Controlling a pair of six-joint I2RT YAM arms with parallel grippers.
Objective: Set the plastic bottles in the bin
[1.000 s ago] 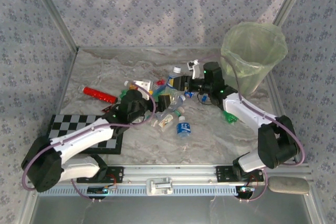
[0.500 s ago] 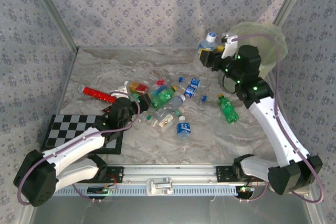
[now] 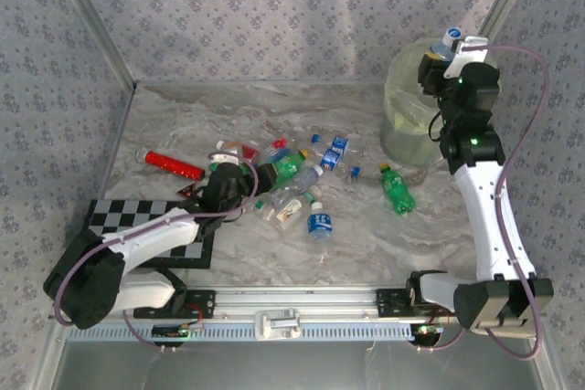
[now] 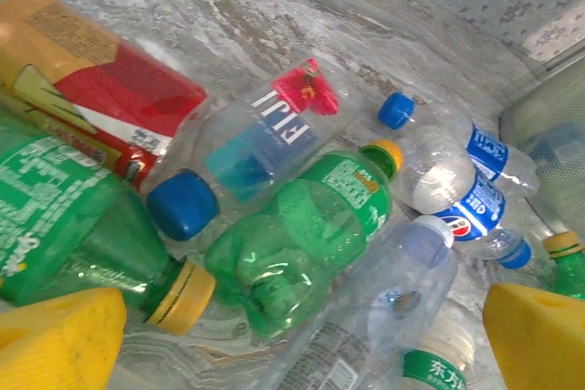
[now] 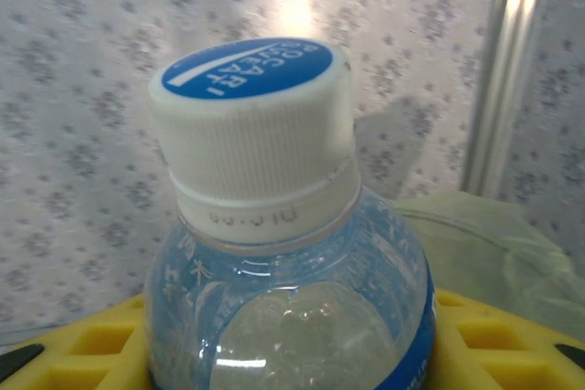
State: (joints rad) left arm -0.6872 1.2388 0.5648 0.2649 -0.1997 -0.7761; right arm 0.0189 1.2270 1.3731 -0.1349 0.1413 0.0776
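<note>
R tool (image 3: 440,54) clamped on clear bottle (image 3: 450,39) at bin (image 3: 402,125) rim; L tool (image 3: 258,179) gaping at bottle pile (image 4: 302,253).

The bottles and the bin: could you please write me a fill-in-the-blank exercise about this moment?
The right gripper holds a clear bottle at the bin, which is lined with a pale ___ bag.
The left gripper has its jaws ___ over the bottle pile.
The checkerboard lies under the ___ arm.
Missing words: green; open; left.

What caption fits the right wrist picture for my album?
Clear plastic bottle with blue label and white cap, clamped in yellow jaws, near the pale-green-lined bin.
</note>
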